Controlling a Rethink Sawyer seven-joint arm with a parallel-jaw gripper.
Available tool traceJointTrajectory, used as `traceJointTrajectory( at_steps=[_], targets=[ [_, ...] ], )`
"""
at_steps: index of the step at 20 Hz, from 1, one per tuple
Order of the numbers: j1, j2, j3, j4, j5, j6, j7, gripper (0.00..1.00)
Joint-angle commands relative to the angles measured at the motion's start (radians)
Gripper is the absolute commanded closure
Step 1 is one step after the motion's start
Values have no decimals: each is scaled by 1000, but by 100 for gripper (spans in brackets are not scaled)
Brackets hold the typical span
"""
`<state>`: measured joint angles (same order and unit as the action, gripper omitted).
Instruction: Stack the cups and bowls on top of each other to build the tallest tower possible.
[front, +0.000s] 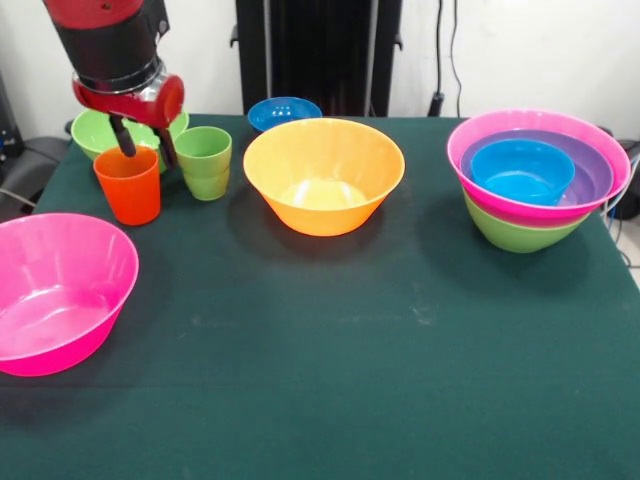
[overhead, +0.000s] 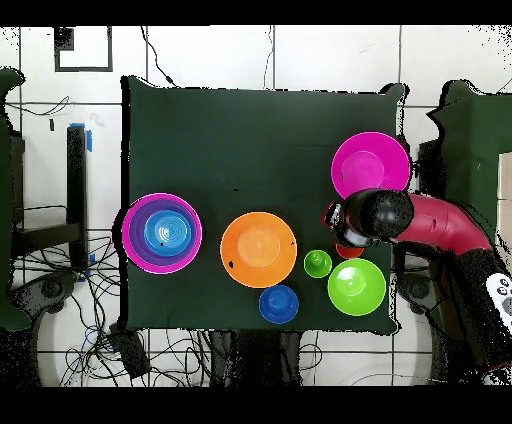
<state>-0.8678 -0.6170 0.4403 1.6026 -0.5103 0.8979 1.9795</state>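
Orange-red cup (front: 128, 185) directly beneath the spread-fingered tool (front: 144, 150).

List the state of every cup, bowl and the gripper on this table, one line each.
gripper: open, fingers above the orange cup's rim
orange cup: upright, on the table
green cup: upright, empty
orange bowl: upright, empty, alone
lone pink bowl: upright, empty
lone green bowl: upright, behind the cups
small blue bowl: upright, alone
tower: green, pink, purple, blue bowls nested
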Motion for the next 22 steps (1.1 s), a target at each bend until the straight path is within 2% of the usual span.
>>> traceJointTrajectory(
  at_steps=[1, 17, 22],
  targets=[
    [21, 56, 17, 31, -77, -50, -153, 0],
    [5, 118, 19, -37, -116, -51, -169, 0],
    [-3, 169, 20, -77, -136, -72, -180, 0]
  ],
)
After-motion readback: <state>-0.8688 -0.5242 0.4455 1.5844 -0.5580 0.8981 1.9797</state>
